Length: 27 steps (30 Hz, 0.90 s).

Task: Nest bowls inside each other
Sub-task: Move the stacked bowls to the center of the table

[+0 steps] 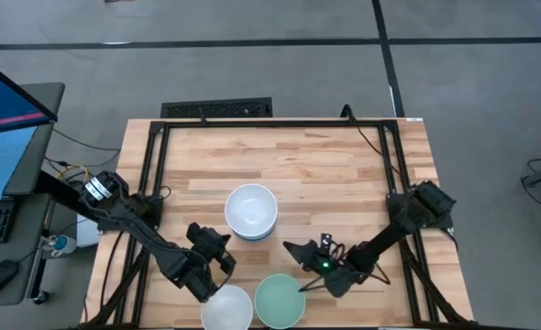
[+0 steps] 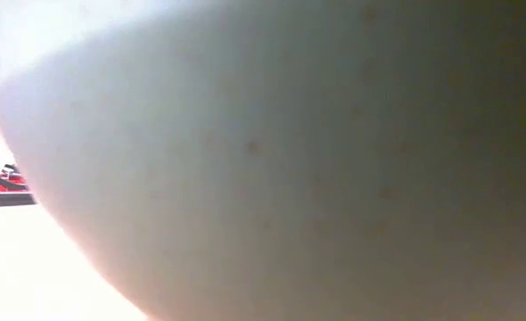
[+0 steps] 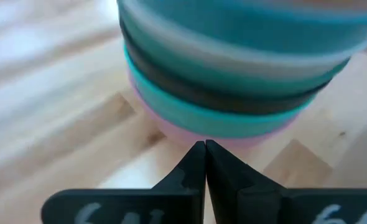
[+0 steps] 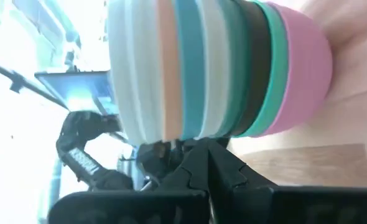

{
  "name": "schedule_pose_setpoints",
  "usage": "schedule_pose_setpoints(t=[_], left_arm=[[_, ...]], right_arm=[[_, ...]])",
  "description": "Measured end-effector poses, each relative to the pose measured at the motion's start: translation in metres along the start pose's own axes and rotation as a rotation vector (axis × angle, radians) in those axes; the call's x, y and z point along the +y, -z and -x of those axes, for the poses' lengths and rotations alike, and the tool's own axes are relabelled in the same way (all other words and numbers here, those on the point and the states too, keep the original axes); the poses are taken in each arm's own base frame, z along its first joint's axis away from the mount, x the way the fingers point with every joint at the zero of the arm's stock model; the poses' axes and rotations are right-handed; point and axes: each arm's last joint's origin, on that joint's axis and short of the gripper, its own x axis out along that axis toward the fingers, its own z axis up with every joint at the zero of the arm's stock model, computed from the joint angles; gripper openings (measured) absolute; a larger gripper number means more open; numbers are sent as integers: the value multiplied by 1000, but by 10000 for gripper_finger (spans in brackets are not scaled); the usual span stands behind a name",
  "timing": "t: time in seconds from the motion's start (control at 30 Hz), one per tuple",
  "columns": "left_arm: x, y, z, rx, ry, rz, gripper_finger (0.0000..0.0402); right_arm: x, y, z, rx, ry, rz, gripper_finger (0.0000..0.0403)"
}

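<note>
The left gripper (image 1: 217, 260) is low near the front edge of the wooden table (image 1: 325, 165), and its 2 fingers are pressed together with nothing between them. Just ahead of its fingertips stands the stack of bowls (image 1: 251, 211), nested one in another. In the left wrist view the pink bowl (image 3: 233, 139) is at the bottom, touching the table, then a turquoise bowl (image 3: 202, 112) and a dark one above it. The top of the stack is a white bowl, seen from above.

Just beside this gripper, toward the table's front edge, a single white bowl (image 1: 226, 308) stands alone. A mint green bowl (image 1: 280, 301) stands next to it, between the 2 grippers.

The right gripper (image 1: 300, 250) is also low, on the other side of the stack, fingers closed together and empty. In its wrist view the stack (image 4: 221, 68) is close in front of the fingers, with orange, blue and green rims visible.

The low view is filled by 1 pale bowl wall (image 2: 316, 178), very near the camera.
</note>
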Motion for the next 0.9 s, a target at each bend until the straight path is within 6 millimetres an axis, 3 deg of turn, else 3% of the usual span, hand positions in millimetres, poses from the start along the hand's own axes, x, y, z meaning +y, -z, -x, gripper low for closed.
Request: schedule_pose_setpoints(t=[0.17,0.47,0.67,0.9], left_arm=[[11,24,-3,-17,68,142,2],[21,35,-15,-68,116,209,2],[18,37,-25,-81,178,232,2],[17,25,-41,-115,142,186,2]], right_arm=[[22,-3,17,2,-5,70,17],[59,-25,35,-12,16,163,19],[69,-32,39,-6,21,202,17],[70,-31,42,2,20,192,19]])
